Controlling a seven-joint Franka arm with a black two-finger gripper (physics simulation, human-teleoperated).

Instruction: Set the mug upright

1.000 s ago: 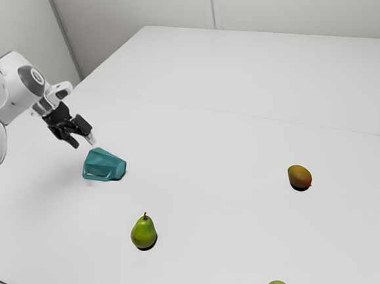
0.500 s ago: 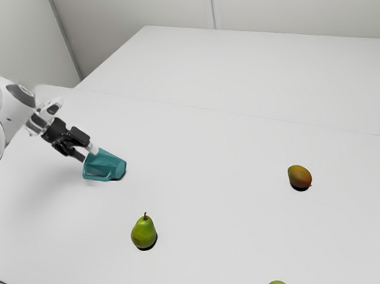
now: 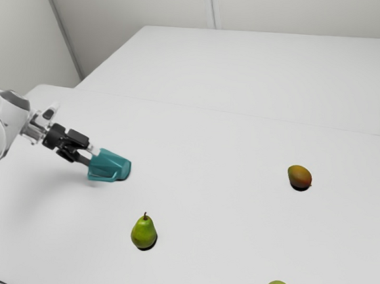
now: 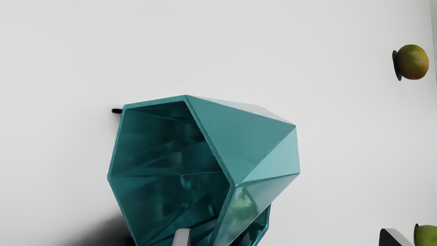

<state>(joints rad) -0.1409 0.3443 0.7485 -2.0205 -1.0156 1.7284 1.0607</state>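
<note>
Mug (image 3: 111,167) slid slightly toward the exterior view's right as I eased the hand (image 3: 91,156) in, fingers apart, but it lay sideways on the counter (image 3: 242,153), grasp and righting both left to do.

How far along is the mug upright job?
Reach looks done: the gripper is at the mouth of the mug. In hand, probably: lining up a grip, with one finger across the mouth in the wrist view and the other well clear of the wall, so no grip yet. Left: close on it, tip it up, let go; it lies on its side on the table.
</note>
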